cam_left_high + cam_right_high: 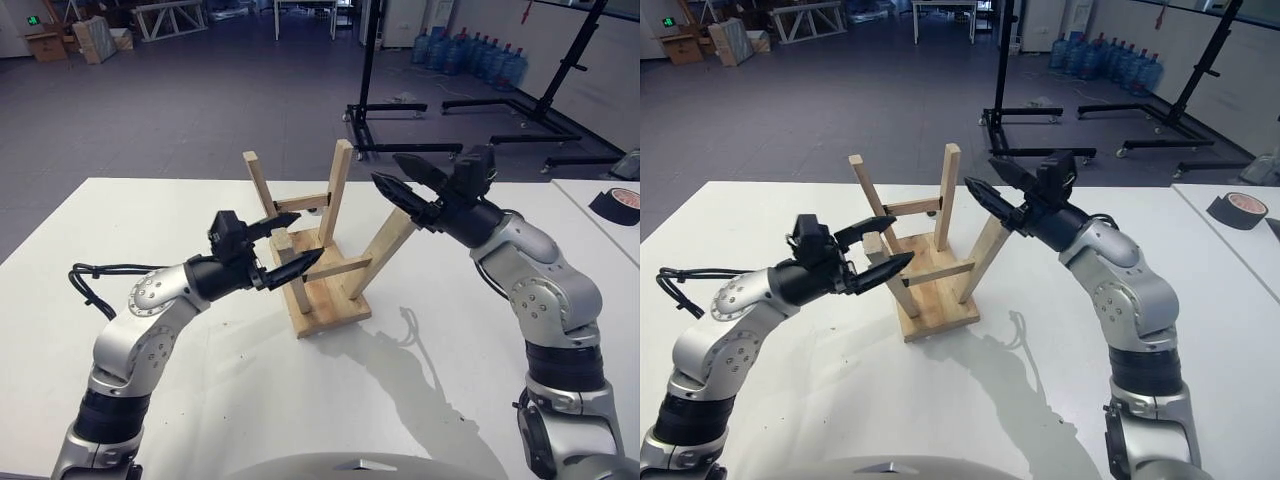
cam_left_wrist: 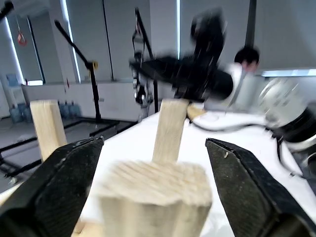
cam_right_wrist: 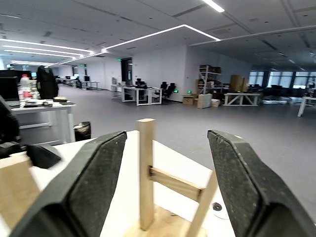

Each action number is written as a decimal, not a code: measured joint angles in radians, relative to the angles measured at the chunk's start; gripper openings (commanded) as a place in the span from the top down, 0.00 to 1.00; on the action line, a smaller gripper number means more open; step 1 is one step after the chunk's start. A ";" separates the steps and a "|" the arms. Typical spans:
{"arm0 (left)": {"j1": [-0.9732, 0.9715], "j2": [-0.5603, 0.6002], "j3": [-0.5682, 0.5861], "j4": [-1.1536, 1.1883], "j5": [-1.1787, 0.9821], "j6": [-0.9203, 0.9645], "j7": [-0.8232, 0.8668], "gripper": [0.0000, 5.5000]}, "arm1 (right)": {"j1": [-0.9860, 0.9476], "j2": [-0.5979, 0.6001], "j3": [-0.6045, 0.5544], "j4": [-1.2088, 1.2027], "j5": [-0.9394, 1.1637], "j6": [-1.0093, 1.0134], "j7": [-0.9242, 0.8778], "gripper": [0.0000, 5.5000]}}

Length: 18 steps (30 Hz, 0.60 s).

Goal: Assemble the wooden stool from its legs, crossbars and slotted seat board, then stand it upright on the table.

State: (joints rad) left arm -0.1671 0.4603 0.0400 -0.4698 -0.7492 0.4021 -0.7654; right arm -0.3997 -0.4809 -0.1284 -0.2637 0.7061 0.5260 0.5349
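The wooden stool lies upside down on the white table, its seat board flat and its legs pointing up. Two rear legs stand upright with a crossbar between them. The right leg leans outward. My left gripper is open, its fingers on either side of the near leg's top without touching it. My right gripper is open just above the leaning leg's upper end. In the right wrist view a rear leg shows between its fingers.
A black tape roll lies on the neighbouring table at the right. A black cable loops beside my left arm. Black metal stands and water bottles are on the floor beyond the far edge.
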 measured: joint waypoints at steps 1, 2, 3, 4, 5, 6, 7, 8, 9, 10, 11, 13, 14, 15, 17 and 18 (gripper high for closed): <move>-0.001 0.000 0.028 0.000 -0.033 0.004 0.003 0.31 | 0.001 0.003 -0.010 0.015 0.001 0.008 -0.008 0.45; -0.002 0.000 0.054 0.000 -0.057 0.008 0.004 0.31 | -0.003 0.008 -0.029 0.016 0.012 0.011 -0.017 0.45; -0.003 0.001 0.070 0.002 -0.070 0.011 0.006 0.31 | -0.016 0.012 -0.042 0.015 0.022 0.017 -0.029 0.45; -0.003 0.002 0.088 0.002 -0.084 0.016 0.009 0.31 | -0.036 0.013 -0.050 0.008 0.023 0.019 -0.039 0.45; -0.003 0.003 0.099 0.002 -0.100 0.018 0.013 0.31 | -0.052 0.013 -0.052 -0.001 0.022 0.019 -0.042 0.45; -0.003 0.003 0.112 0.001 -0.118 0.023 0.017 0.31 | -0.071 0.012 -0.052 -0.010 0.021 0.019 -0.047 0.45; -0.003 0.003 0.128 -0.001 -0.142 0.026 0.021 0.31 | -0.083 0.010 -0.052 -0.019 0.021 0.020 -0.051 0.45; -0.003 0.003 0.151 -0.007 -0.169 0.028 0.028 0.31 | -0.098 0.005 -0.053 -0.029 0.022 0.024 -0.053 0.45; -0.003 0.003 0.171 -0.015 -0.194 0.029 0.033 0.31 | -0.103 0.004 -0.064 -0.039 0.042 0.041 -0.055 0.45; -0.003 0.002 0.181 -0.019 -0.216 0.030 0.036 0.31 | -0.103 0.004 -0.085 -0.052 0.086 0.064 -0.060 0.45; -0.002 0.002 0.189 -0.022 -0.227 0.032 0.037 0.31 | -0.103 0.004 -0.102 -0.066 0.122 0.078 -0.063 0.45; 0.003 0.002 0.216 -0.032 -0.255 0.032 0.045 0.31 | -0.089 -0.018 -0.137 -0.137 0.171 0.113 -0.071 0.45; 0.015 0.002 0.217 -0.038 -0.253 0.031 0.053 0.31 | -0.070 -0.026 -0.138 -0.174 0.187 0.133 -0.083 0.45; 0.031 0.002 0.216 -0.044 -0.242 0.029 0.062 0.31 | -0.038 -0.021 -0.136 -0.213 0.216 0.159 -0.114 0.45; 0.053 0.000 0.212 -0.055 -0.221 0.025 0.077 0.31 | 0.025 0.012 -0.112 -0.280 0.286 0.209 -0.173 0.45; 0.058 0.000 0.208 -0.056 -0.204 0.023 0.084 0.31 | 0.069 0.041 -0.084 -0.323 0.330 0.228 -0.198 0.45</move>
State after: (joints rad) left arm -0.1089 0.4600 0.2481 -0.5256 -0.9532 0.4249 -0.6813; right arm -0.3309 -0.4400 -0.2128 -0.5867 1.0364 0.7540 0.3369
